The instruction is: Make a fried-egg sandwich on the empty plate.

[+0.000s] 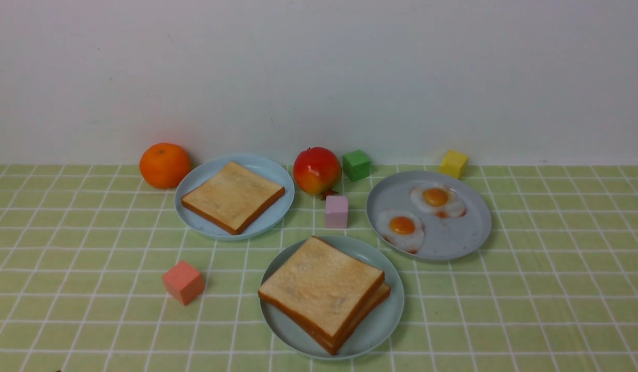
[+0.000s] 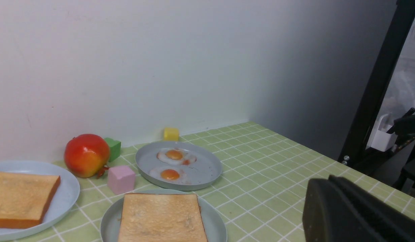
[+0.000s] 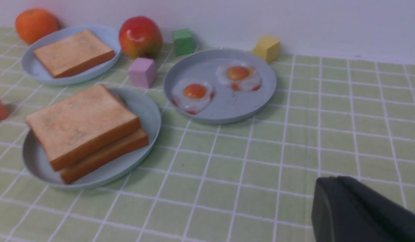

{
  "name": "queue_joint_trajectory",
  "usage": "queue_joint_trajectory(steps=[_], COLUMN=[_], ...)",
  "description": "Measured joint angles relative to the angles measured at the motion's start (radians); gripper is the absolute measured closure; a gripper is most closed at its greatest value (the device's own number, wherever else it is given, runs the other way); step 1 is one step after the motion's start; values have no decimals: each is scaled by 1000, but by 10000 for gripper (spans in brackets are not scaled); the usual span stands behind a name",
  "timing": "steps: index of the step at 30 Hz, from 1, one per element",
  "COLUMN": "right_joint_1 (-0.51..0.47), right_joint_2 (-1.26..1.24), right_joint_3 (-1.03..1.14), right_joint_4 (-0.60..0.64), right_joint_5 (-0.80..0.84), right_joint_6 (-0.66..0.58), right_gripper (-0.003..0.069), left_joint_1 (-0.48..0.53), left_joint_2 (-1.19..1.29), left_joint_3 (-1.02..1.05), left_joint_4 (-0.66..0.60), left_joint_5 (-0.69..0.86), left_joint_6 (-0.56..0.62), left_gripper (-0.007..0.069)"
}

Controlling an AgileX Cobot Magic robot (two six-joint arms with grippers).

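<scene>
From my front view the lighting is even and rather dim, with no lamp showing. Shadows are soft and faint on the surface, and I get a small pale glint on the pomegranate. A reddish cast tints the wall just above the orange. My left wrist view is brighter and crisper; the wall beyond the left pincer darkens toward the black post, and the pincer itself is dark and soft-edged. My right wrist view looks softer, its right pincer dark and blurred too.
</scene>
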Motion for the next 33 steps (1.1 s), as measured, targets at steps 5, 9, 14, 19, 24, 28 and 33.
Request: queue_joint_trajectory(steps=[5,9,14,19,24,28,33], right_joint_1=[-27,-29,-41,-95,-105,-105,-105], right_joint_2=[-150,-170,-170,-170,-170,-170,-170], right_joint_3=[134,214,318,320,319,314,312], right_joint_4=[21,-9,-78,-159,-165,-163,-161], right_joint_5=[-113,-161,-201,-192,-160,-133,-125], right_joint_6=[-2,23,168,241,250,266,281], right_gripper=[654,655,655,655,655,655,655], left_joint_1=[0,0,0,0,0,0,0], left_joint_2=[0,0,0,0,0,0,0], left_joint_3=[0,0,0,0,0,0,0], left_joint_4=[0,0,0,0,0,0,0], left_joint_5=[0,0,1,1,1,1,1], left_joint_6=[0,0,0,0,0,0,0], left_gripper=[637,637,634,634,634,634,627])
